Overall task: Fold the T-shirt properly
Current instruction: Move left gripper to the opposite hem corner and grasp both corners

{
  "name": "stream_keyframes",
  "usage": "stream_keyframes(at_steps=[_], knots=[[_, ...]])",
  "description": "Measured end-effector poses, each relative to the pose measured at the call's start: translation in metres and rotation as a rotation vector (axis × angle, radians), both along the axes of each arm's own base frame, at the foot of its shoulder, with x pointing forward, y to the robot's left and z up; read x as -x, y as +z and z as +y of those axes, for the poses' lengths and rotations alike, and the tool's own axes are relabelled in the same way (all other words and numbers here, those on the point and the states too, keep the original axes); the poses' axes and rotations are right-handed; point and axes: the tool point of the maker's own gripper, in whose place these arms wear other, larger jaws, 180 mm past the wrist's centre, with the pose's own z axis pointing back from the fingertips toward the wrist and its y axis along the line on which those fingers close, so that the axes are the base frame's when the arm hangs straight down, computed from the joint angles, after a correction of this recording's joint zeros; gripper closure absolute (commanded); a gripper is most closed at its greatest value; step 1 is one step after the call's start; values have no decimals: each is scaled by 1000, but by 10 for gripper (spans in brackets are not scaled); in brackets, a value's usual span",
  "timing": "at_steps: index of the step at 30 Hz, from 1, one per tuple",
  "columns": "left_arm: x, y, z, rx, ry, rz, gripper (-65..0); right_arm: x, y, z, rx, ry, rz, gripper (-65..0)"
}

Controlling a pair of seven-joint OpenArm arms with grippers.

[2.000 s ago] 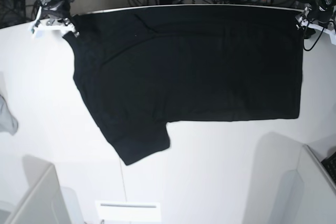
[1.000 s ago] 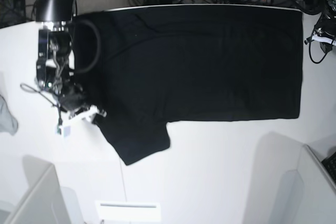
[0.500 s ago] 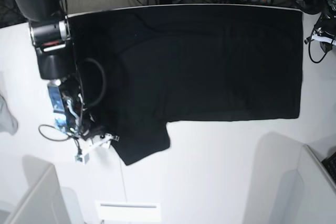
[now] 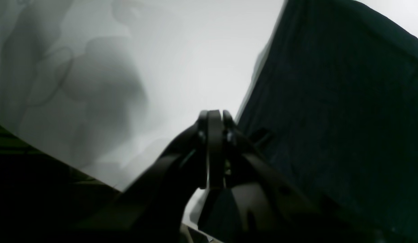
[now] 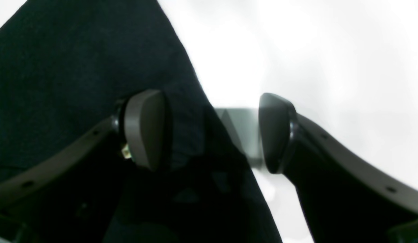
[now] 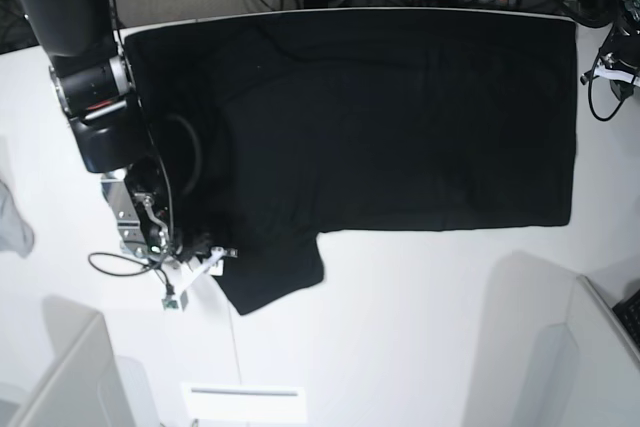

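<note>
- The T-shirt [image 6: 400, 117] lies spread flat on the white worktop [image 6: 420, 327], plain black side up, with its long side running along the far edge of the worktop.
- One short sleeve [image 6: 270, 272] sticks out toward the near side, at the base view's left end of the shirt.
- The right arm [image 6: 85, 67] reaches down over the left side of the base view, and its claw [image 6: 200, 265] sits low at the outer edge of that sleeve.
- In the right wrist view the right claw [image 5: 209, 131] has its two pads wide apart; one pad [image 5: 144, 128] is over the black cloth [image 5: 77, 84], the other pad [image 5: 276, 131] is over bare white worktop [image 5: 330, 50], and the sleeve's edge runs between them.
- No cloth is pinched between those pads; whether either pad touches the shirt cannot be told.
- The left claw [image 4: 212, 148] shows in its own wrist view with its fingers pressed together and nothing between them.
- It hangs just beside the straight edge of the shirt [image 4: 330, 101], over the white worktop [image 4: 178, 50], where a soft shadow falls.
- In the base view only a bit of the left arm [image 6: 612, 65] shows, at the far right corner, next to the shirt's end.
- A small grey cloth [image 6: 12, 222] lies at the left edge of the worktop, well apart from the shirt.
</note>
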Motion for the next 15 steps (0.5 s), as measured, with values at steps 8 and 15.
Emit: stream_keyframes(at_steps=[8,15], knots=[[1,0,0,1,0,2,0,1,-1,0,1,1,3,-171],[0,0,0,1,1,1,0,1,-2,1,-3,4,6,0]])
